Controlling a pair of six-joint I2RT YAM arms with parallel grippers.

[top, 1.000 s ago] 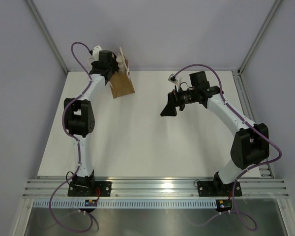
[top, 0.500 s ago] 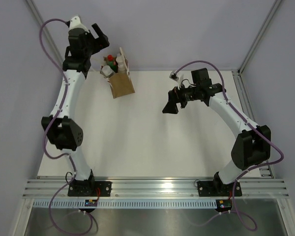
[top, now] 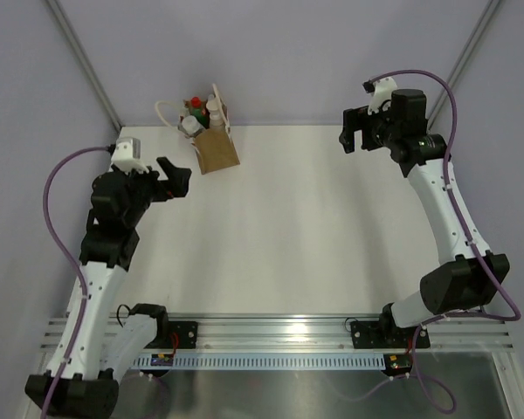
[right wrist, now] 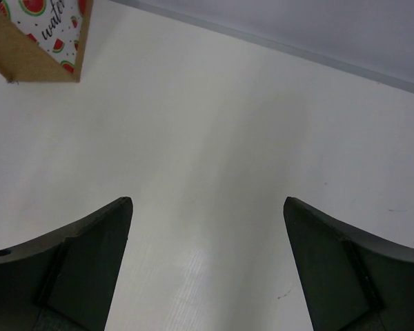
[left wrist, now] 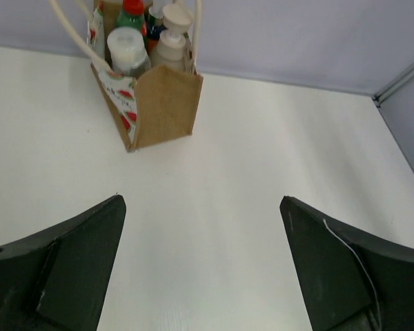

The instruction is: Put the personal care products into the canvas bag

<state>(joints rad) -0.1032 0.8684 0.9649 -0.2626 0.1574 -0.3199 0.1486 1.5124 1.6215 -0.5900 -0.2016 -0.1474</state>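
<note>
The canvas bag stands upright at the back left of the table, its white handles up. The personal care products stand inside it: a green red-capped bottle, a beige pump bottle, a silver-grey tube, and an orange bottle mostly hidden among them. My left gripper hangs open and empty in front of and left of the bag; the left wrist view shows only bare table between its jaws. My right gripper is open and empty at the back right, far from the bag.
The white table is bounded by a grey back wall and metal frame posts at the back corners. The bag's watermelon print side faces right.
My left arm has drawn back from above the bag to the near left with its gripper opened. My right arm has swung from the table's middle up to the back right.
</note>
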